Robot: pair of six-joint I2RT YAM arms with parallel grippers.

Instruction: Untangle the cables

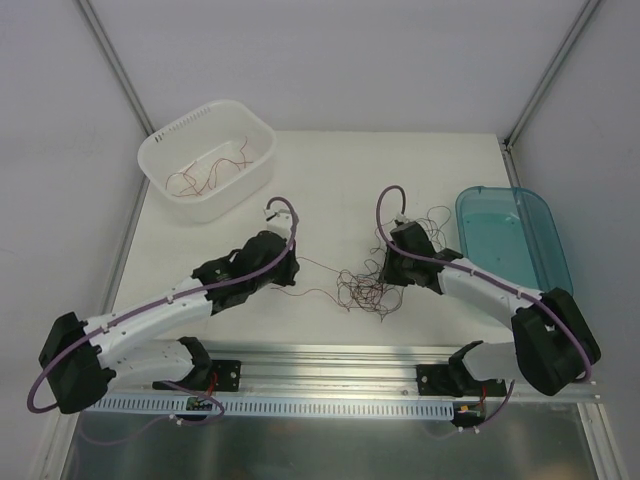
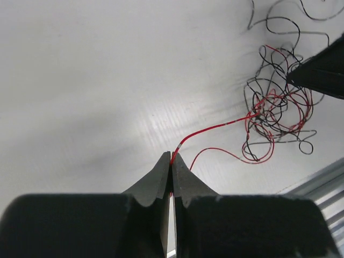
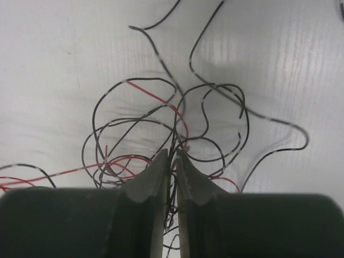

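The left hand (image 2: 172, 159) has its 2 dark fingers pressed tight together on 1 red strand (image 2: 215, 129), right at their tips. From there the strand slopes down from well above the desk (image 1: 330, 180) into the knot (image 2: 277, 115). The right hand (image 3: 172, 156) is down in that knot, fingers nearly together with only a slim slit between them. Black and red wires run into the slit, but I cannot tell whether any is truly pinched.

The cables (image 1: 368, 288) lie bunched between the 2 hands, near the front of the desk, with a few black loops straying toward the blue tub (image 1: 540, 215) on the right. Some loose strands (image 1: 205, 178) sit in the white basket (image 1: 160, 160) at the far left corner.

These wires look hair-thin, springy and almost weightless – they curl into open loops rather than lying flat, so I would expect them to snag on each other and drag the whole bunch along when 1 is pulled. The sheathing looks smooth, so a strand may slip out of a loose pinch. The best hold, I think, is near a free end, with the other hand pinning the bunch – not mid-loop, where a tug would only tighten things. The desk is matte white with a faint grain; the basket is slotted plastic, the tub clear and glossy.
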